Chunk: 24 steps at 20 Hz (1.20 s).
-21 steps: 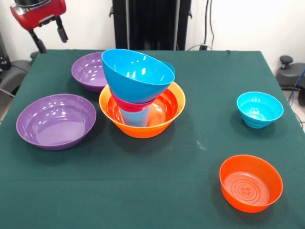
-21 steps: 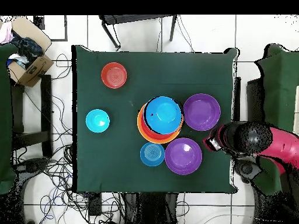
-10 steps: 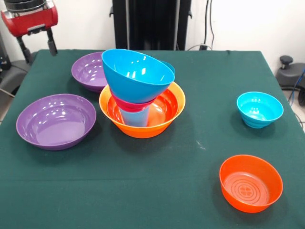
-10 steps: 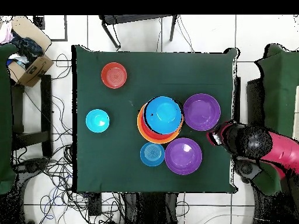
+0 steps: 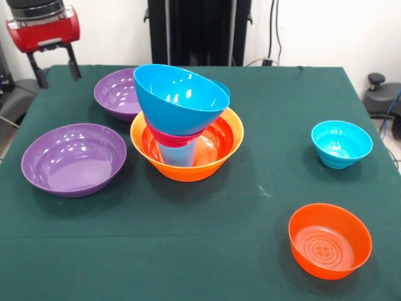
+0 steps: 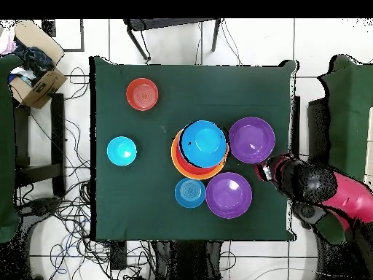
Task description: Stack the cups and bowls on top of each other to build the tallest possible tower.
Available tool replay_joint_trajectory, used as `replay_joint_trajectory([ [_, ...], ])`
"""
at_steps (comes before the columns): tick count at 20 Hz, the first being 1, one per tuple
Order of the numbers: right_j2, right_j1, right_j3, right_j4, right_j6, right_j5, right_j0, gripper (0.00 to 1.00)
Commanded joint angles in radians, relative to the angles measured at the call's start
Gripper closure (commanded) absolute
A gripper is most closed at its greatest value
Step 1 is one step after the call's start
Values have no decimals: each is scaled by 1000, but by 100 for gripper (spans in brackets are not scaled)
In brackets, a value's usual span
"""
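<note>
The tower stands mid-table: a big orange bowl (image 5: 219, 149) (image 6: 177, 159) holds the light blue cup (image 5: 177, 155), a red-magenta bowl (image 5: 164, 136) sits on it, and a tilted blue bowl (image 5: 180, 97) (image 6: 203, 141) leans on top. My gripper (image 5: 56, 70) (image 6: 262, 170) hangs open and empty above the table's edge, beside the two purple bowls (image 5: 74, 158) (image 5: 118, 93). From overhead the purple bowls (image 6: 251, 139) (image 6: 229, 195) flank the tower and a small blue bowl (image 6: 190, 192) lies next to it. A cyan bowl (image 5: 341, 143) (image 6: 122, 150) and a red-orange bowl (image 5: 329, 239) (image 6: 142, 94) lie apart.
The green cloth table (image 5: 207, 251) (image 6: 146, 219) ends just beside my gripper. Off the table, a cardboard box (image 6: 33, 84) sits on the floor, with cables around the table. A black stand (image 5: 199, 31) rises behind the far edge.
My gripper drifted a little along the table's edge and came down slightly, still open. No bowl and no part of the tower has moved.
</note>
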Motion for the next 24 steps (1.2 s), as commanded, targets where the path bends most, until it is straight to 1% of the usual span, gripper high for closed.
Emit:
replay_joint_trajectory([
  [1, -15, 85, 117, 37, 161, -59, 0, 0],
  [5, -13, 94, 147, 40, 176, -88, -3, 0],
  [8, -15, 107, 153, 30, 174, -117, -4, 0],
  [12, -2, 126, 171, 51, 192, -160, -20, 0],
  [18, -15, 143, 153, 55, 184, -161, -21, 0],
  [24, -29, 147, 137, 36, 175, -166, -11, 0],
])
